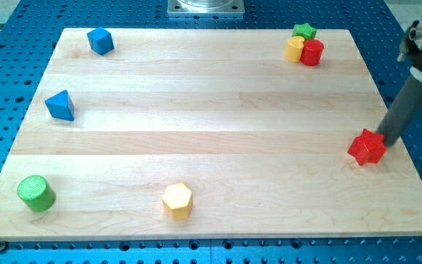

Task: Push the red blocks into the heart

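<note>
A red star-shaped block point(366, 147) lies near the board's right edge. My tip point(384, 140) is at its upper right side, touching it or nearly so. A red cylinder point(313, 53) stands at the top right, pressed against a yellow block point(293, 49) that looks heart-shaped. A green star point(304, 31) sits just above those two.
A blue cube point(100, 41) is at the top left and a blue triangle point(60, 105) at the left. A green cylinder point(35, 193) is at the bottom left. A yellow hexagon point(177, 200) is near the bottom edge. The wooden board point(211, 110) rests on a blue perforated table.
</note>
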Controlling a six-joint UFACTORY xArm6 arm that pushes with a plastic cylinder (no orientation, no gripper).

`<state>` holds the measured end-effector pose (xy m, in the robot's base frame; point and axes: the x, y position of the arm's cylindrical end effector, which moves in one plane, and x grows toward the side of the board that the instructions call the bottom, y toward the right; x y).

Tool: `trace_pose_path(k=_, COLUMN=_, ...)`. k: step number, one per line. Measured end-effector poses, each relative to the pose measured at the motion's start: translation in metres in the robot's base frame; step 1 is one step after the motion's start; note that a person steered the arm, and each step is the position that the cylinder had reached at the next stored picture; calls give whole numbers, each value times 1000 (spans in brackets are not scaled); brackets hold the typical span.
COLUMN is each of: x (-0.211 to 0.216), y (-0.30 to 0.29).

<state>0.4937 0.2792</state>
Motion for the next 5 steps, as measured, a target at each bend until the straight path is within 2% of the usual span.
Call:
trace_pose_path(k=1, x=32, y=-20)
trace_pose_path(k=2, x=-14, y=-90)
trace_pose_path(k=3, x=-90, y=-112)
trace_pose_path(k=4, x=-50, y=-104)
trace_pose_path(k=5, x=-49, y=-158)
